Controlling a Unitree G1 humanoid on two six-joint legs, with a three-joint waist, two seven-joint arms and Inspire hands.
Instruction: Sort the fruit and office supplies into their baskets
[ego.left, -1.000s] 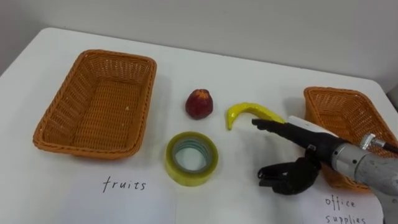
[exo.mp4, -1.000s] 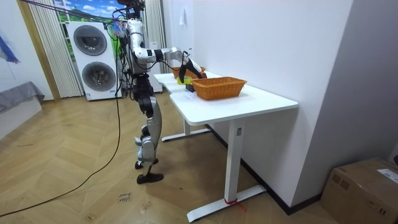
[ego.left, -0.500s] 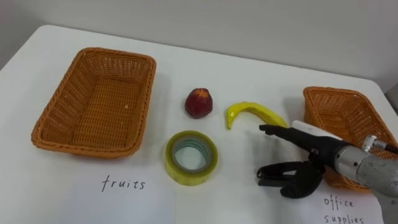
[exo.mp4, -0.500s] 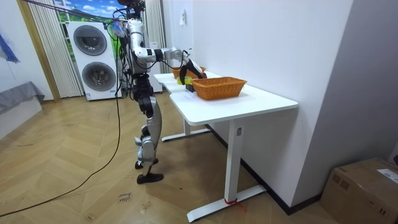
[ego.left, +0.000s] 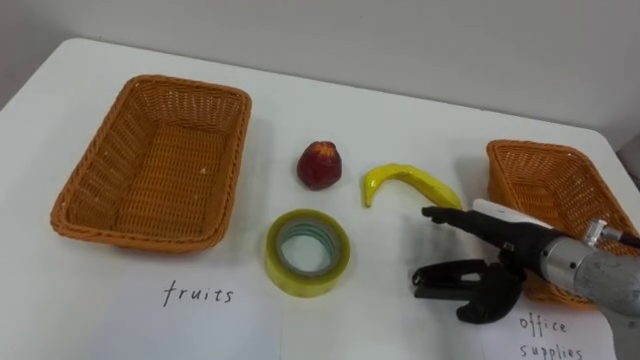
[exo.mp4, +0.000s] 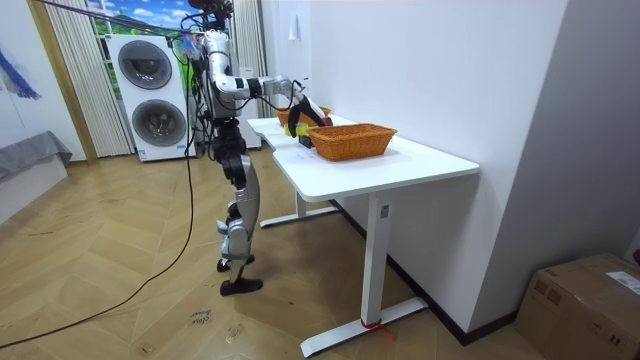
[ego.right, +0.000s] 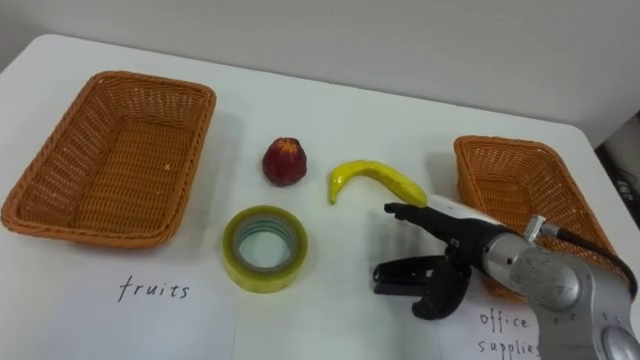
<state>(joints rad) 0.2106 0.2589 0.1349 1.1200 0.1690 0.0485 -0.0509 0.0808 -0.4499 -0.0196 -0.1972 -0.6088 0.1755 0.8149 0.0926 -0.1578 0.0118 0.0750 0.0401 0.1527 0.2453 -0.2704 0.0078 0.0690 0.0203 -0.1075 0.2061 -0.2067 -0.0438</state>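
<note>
I confirm a white table as the work surface. Two sheets of paper lie flat at its near edge, each with handwriting: one sheet at the left, one sheet at the right. In the room view the table stands against a white wall on a herringbone wood floor. Two washing machines, the upper stacked on the lower, stand at the far end beside a pale curtain. A cardboard box sits on the floor at the room view's right.
</note>
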